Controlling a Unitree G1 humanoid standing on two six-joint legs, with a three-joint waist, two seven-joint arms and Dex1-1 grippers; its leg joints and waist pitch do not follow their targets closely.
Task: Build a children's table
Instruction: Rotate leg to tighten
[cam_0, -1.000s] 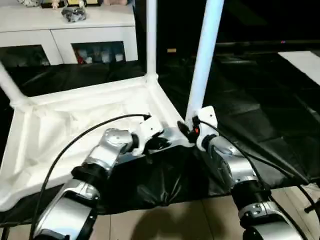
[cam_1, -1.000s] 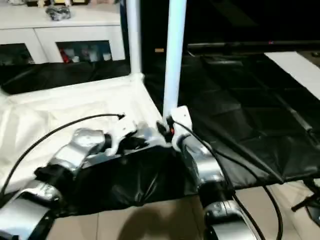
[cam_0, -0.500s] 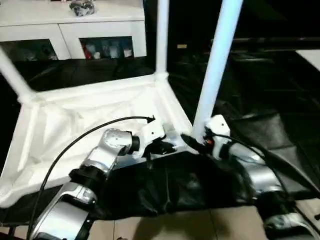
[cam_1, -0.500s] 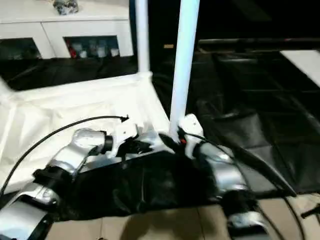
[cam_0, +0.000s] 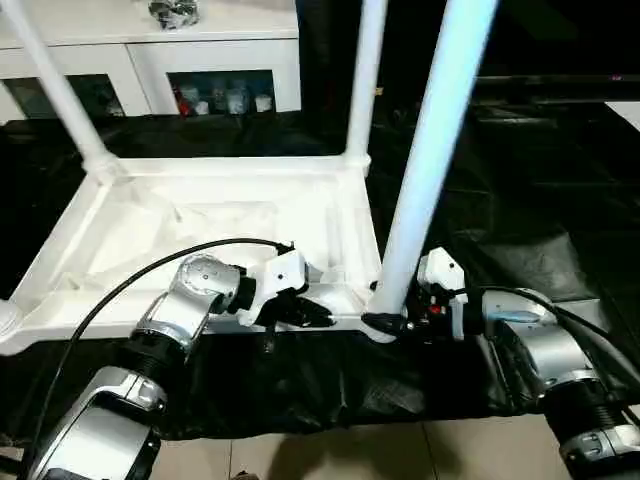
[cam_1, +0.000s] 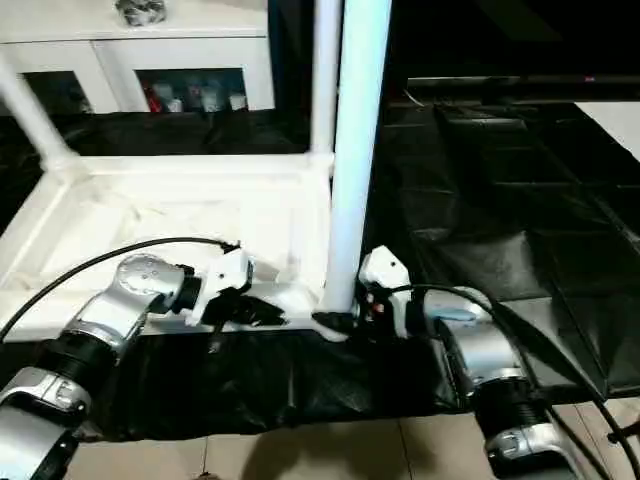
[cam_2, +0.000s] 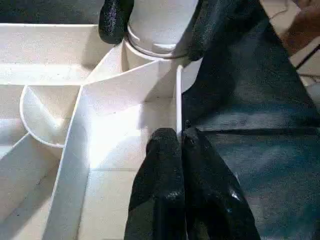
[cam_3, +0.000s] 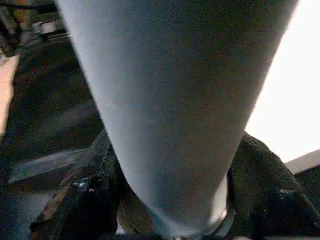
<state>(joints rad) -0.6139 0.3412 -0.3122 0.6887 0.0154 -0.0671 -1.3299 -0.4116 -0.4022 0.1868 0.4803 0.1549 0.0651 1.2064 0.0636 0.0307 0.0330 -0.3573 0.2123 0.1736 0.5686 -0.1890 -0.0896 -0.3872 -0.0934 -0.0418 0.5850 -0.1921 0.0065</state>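
Nearest the camera, two silver forearms reach forward over a black sheet (cam_0: 330, 385) that covers the work surface. The left gripper (cam_0: 318, 315) has its two black fingers (cam_2: 167, 185) pressed together, pinching the thin near rim of the upside-down table (cam_0: 220, 225); in the left wrist view the rim's edge runs between the fingertips, one inside the tray-like underside and one outside against the black sheet. Just to that gripper's right, at the near right corner of the table, the right gripper (cam_0: 385, 322) has its fingers (cam_3: 85, 200) spread around the base of the near leg (cam_0: 430, 150), one on each side where the leg enters its corner socket; the fingers appear to lie against the leg, though whether they squeeze it cannot be told. This leg stands upright from the corner and rises out of the top of the picture. The table lies with its ribbed underside up, stretching away from both grippers and to the left of them. Beyond the right gripper, at the far right corner, a second leg (cam_0: 365, 75) stands upright, and beyond the left gripper, at the far left corner, a third leg (cam_0: 55, 85) rises, leaning in the picture. Farthest back, past the table, stands a white cabinet (cam_0: 210, 55) with glass doors, with a small object (cam_0: 172, 12) on top.
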